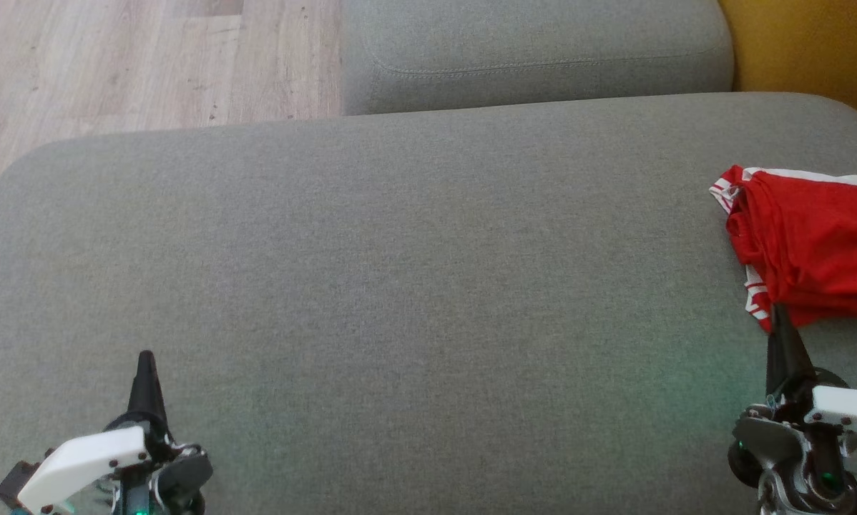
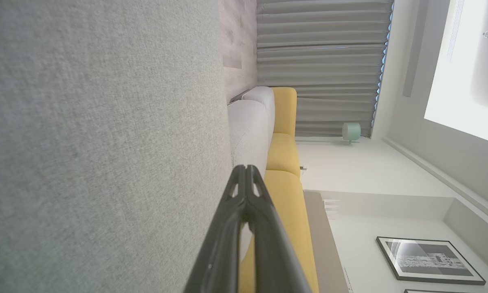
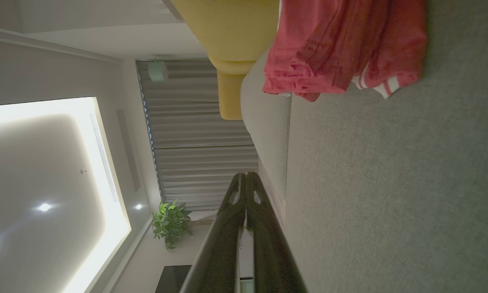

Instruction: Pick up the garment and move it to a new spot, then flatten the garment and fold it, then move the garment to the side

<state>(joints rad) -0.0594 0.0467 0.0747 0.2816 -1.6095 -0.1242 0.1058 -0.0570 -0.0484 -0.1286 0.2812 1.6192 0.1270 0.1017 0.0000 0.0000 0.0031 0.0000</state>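
Observation:
The garment [image 1: 807,247] is red with white stripes and lies folded at the right edge of the grey cushion [image 1: 400,286]; the picture's right border cuts it off. My right gripper [image 1: 779,315] is shut and empty, its tip just at the garment's near edge. In the right wrist view the garment [image 3: 341,44] lies ahead and to the right of the shut gripper [image 3: 246,176], apart from it. My left gripper [image 1: 145,357] rests shut and empty at the lower left, far from the garment. The left wrist view has that gripper [image 2: 246,167] closed over bare cushion.
A second grey cushion [image 1: 536,50] lies beyond the first. Wooden floor [image 1: 114,64] is at the upper left and a yellow seat [image 1: 807,43] at the upper right. Most of the cushion surface between the grippers is bare grey fabric.

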